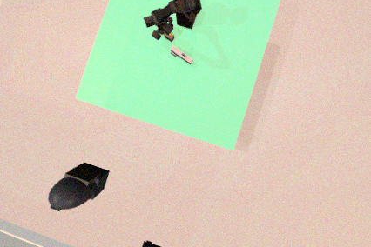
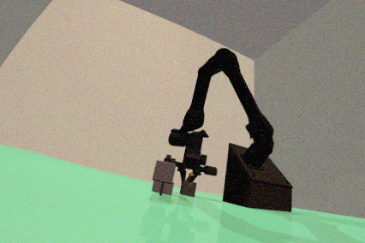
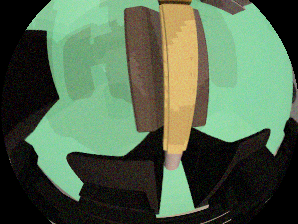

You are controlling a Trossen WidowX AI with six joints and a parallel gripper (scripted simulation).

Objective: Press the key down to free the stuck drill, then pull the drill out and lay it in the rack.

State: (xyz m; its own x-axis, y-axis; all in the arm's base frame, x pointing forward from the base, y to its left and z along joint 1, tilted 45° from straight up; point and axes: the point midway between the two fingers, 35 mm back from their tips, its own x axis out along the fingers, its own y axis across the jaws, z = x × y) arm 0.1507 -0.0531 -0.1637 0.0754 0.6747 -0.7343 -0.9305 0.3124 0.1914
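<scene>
My gripper (image 2: 187, 178) (image 3: 173, 142) points down, shut on the drill's end. The drill (image 3: 180, 75) is a long yellow piece with a grey tip; a bit of it shows as orange in the top view (image 1: 171, 36) and the exterior view (image 2: 191, 177). It runs lengthwise between the two brown walls of the rack (image 3: 142, 70) (image 2: 188, 189). Whether it rests on the rack's bottom is hidden. A pale block (image 1: 178, 51) (image 2: 164, 170), apparently the drill's former holder, stands apart from the gripper. The key cannot be made out clearly.
The arm's dark base (image 2: 259, 187) stands on the green table top (image 1: 152, 95), beside the rack. Off the table, a large black rounded object (image 1: 71, 192) is at the lower left of the top view, and another dark piece (image 1: 150, 243) shows at its bottom edge.
</scene>
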